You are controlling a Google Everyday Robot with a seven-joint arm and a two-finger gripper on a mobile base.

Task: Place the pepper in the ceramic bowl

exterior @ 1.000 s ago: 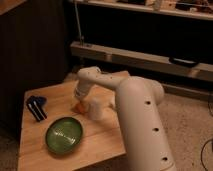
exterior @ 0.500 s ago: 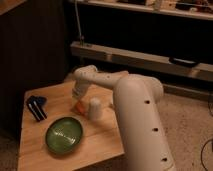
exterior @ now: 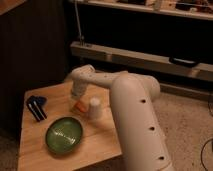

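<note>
Dim room at the back, with dark panels and a pale horizontal beam (exterior: pixel 145 61) across the middle; speckled floor (exterior: pixel 192 125) off to the right. Closer in, a light wooden table (exterior: pixel 35 152) with four things on it. Toward the back middle of the top, the pepper (exterior: pixel 79 106): small, orange, lying flat on the wood, just left of the white cup (exterior: pixel 95 108), no telling whether touching it or a sliver apart. Lies behind and slightly right of the ceramic bowl (exterior: pixel 64 135), outside it, with bare wood between the two. Directly above the pepper, the gripper (exterior: pixel 77 96), at the end of the thick white arm (exterior: pixel 135 100). Comes in from the front right, bends at a rounded elbow, reaches leftward over the tabletop and points down. Hangs with its tip right at the pepper's upper edge; contact or a small gap, impossible to say. Open or closed, gripping or not: cannot tell. Pepper apparently down on the table rather than lifted. Near the front left, the ceramic bowl: round, shallow, glossy green with a darker rim, the widest thing on the table. At the left edge, a blue and black object (exterior: pixel 36 106), well apart from the gripper, behind and left of the bowl. White cup upturned, just right of the gripper and close against the arm's lower outline.
</note>
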